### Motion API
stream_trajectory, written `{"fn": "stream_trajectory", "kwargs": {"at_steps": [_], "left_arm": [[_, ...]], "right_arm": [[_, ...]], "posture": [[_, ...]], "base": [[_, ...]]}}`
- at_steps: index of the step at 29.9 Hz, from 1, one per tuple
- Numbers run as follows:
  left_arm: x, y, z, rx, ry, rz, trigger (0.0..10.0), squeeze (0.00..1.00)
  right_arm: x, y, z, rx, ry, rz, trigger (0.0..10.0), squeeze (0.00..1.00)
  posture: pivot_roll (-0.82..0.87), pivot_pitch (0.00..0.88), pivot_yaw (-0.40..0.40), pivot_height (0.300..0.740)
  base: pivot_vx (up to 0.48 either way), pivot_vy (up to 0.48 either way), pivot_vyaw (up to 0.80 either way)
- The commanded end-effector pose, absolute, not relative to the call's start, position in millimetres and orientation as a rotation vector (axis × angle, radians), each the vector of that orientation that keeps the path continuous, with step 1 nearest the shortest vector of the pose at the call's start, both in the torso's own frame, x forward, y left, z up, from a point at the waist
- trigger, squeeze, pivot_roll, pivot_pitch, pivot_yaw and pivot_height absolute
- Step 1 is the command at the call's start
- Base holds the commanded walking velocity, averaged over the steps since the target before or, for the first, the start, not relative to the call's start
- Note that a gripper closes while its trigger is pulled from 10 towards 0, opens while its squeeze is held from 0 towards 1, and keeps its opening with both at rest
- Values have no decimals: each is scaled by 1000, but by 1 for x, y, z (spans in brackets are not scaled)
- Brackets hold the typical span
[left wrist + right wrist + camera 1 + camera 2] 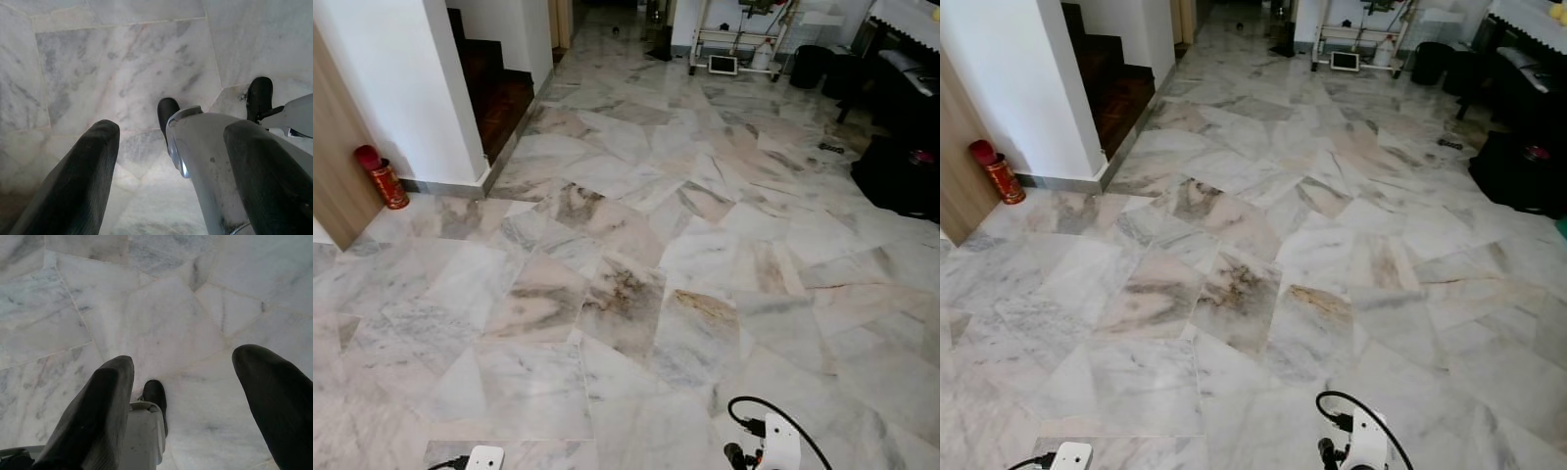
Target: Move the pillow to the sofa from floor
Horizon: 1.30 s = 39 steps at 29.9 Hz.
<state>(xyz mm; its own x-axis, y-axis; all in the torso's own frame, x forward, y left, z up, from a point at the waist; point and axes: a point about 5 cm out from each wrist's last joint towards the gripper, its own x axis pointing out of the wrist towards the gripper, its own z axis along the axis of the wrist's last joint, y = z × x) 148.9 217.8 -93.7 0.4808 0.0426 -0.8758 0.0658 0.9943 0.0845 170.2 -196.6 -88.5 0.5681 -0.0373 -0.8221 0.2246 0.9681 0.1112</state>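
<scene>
marble floor [636, 245] with stairs [494, 93] at upper left and a red can [380, 176] at left; no pillow or sofa among these. left gripper [171, 161] and right gripper [186, 396] hang spread and empty; best step: turn and search.

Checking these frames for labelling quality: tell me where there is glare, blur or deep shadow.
Eye views: sharp, evenly daylit marble floor, mild sheen far back; dark furniture loses detail in shadow. Left wrist view: left gripper fingers soft, out of focus. Right wrist view: right gripper fingers blurred too, floor hazy.
</scene>
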Motion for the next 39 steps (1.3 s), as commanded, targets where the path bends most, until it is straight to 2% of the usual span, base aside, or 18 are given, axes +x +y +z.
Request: {"fn": "stream_trajectory", "kwargs": {"at_steps": [1,13,16,24,27,33,39], "left_arm": [[149,219,-93,125,1065,-10,10000,0],[165,231,-84,202,1022,-15,10000,0],[167,232,-83,218,1019,-20,10000,0],[169,234,-82,116,1003,65,10000,0],[168,235,-82,104,1001,73,10000,0],[166,237,-82,121,1010,72,10000,0],[166,239,-81,134,1008,63,10000,0]], "right_arm": [[168,-196,-90,219,971,-163,10000,0],[152,-177,-99,234,1024,-130,10000,0],[148,-174,-100,222,1040,-110,10000,0],[144,-175,-102,252,1030,-138,10000,0],[145,-177,-101,283,1015,-165,10000,0],[155,-176,-97,229,1004,-126,10000,0],[154,-176,-98,241,1013,-136,10000,0]], "posture": [[24,0,-75,740],[-32,0,-1,740],[-34,0,-2,740],[-10,0,-25,740],[-9,0,-29,740],[-11,0,-28,740],[-13,0,-20,740]], "base": [[0,0,0],[0,0,0],[0,0,0],[0,0,0],[0,0,0],[0,0,0],[0,0,800]]}}
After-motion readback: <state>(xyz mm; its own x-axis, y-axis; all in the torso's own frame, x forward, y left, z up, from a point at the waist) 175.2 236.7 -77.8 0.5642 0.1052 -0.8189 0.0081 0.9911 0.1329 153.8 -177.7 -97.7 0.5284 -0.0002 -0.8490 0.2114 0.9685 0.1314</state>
